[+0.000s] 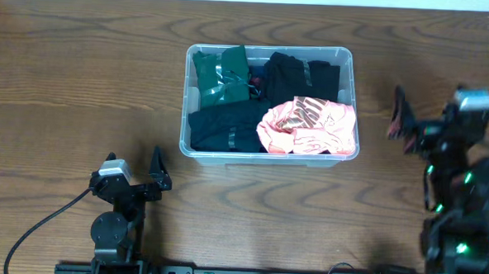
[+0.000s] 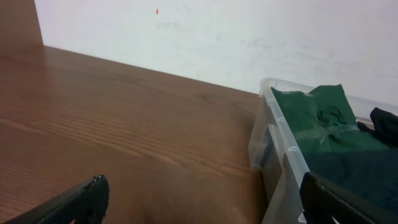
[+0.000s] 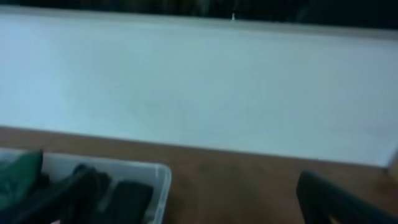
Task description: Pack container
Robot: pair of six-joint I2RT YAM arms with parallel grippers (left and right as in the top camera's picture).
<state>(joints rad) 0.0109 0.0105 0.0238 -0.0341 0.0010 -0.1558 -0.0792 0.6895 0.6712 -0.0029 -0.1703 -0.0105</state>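
Left pincer (image 1: 156,176) and right pincer (image 1: 401,119) both gape wide, empty, above the counter (image 1: 65,88), one off the front-left corner and one right of the container (image 1: 264,157), which sits mid-counter holding clothes (image 1: 307,127).

Tub (image 1: 260,157): clear, glossy plastic. Table (image 1: 81,89): matt wood grain. Green cloth (image 1: 221,74) at ten o'clock, pink cloth (image 1: 307,127) at four: soft, creased.
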